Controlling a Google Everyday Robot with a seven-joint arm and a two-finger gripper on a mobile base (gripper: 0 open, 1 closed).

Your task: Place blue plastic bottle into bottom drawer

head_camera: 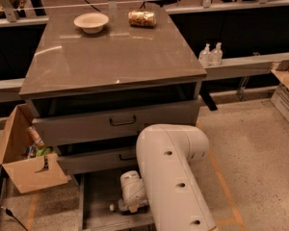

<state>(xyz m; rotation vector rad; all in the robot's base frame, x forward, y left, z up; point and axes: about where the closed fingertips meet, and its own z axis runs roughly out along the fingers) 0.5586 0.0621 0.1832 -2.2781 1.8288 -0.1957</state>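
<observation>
Lying under claw (133, 198): bottle (116, 207), in bottom drawer (97, 196)

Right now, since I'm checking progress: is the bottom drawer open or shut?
Open. The bottom drawer is pulled out, floor showing; the gripper is down inside it.

High view down over arm (176, 177) onto cabinet (115, 57), jaws at bottom drawer (98, 198)

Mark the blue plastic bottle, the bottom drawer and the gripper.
blue plastic bottle (114, 207): camera view, the capped end showing left of the gripper.
bottom drawer (98, 192): camera view, bare grey floor.
gripper (131, 202): camera view, its white lower end, down inside the bottom drawer.
</observation>
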